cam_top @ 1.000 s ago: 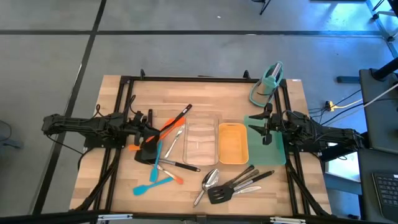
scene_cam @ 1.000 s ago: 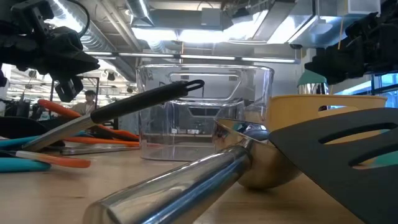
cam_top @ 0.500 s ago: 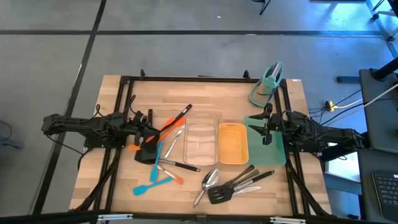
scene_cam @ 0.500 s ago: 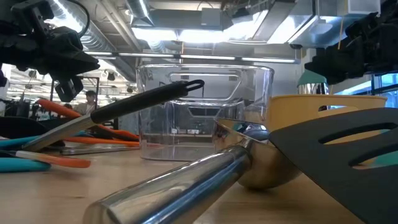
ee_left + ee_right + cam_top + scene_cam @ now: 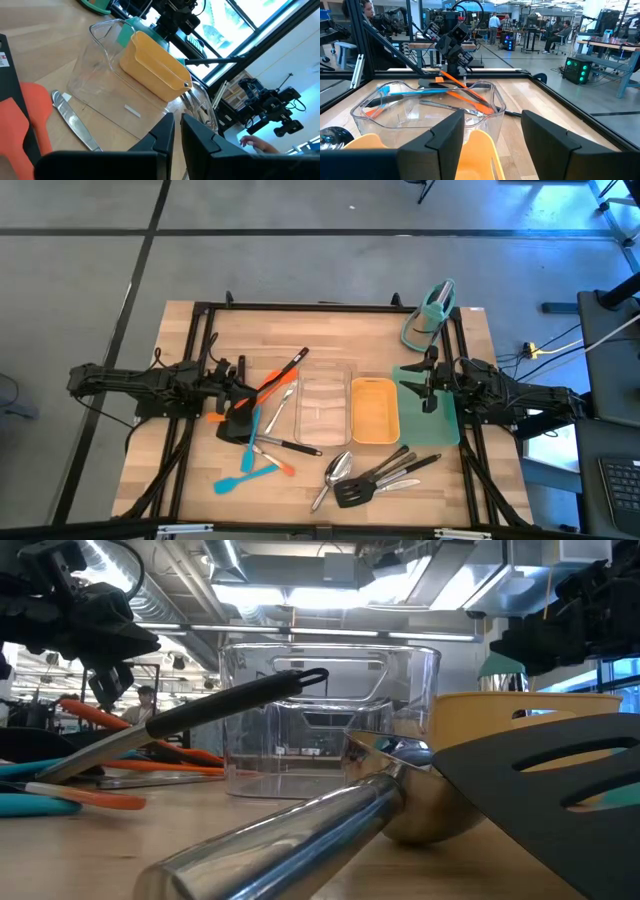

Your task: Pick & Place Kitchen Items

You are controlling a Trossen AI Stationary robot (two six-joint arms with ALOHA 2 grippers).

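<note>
Wooden table (image 5: 190, 480) is holding utensils scattered left of and in front of the clear tray (image 5: 323, 408) and yellow tray (image 5: 374, 409). Left gripper (image 5: 240, 390) is hovering over the orange spatula (image 5: 275, 378) pile, fingers nearly touching, gripping nothing. Right gripper (image 5: 428, 383) is hanging beside the yellow tray, jaws apart and empty. Spoons (image 5: 336, 470) and a black turner (image 5: 352, 492) are lying near the front edge.

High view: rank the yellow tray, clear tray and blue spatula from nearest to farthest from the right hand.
From the right hand:
1. Yellow tray, just beside it toward the table's middle.
2. Clear tray, next over, at the middle.
3. Blue spatula, far left, near the front edge.
</note>
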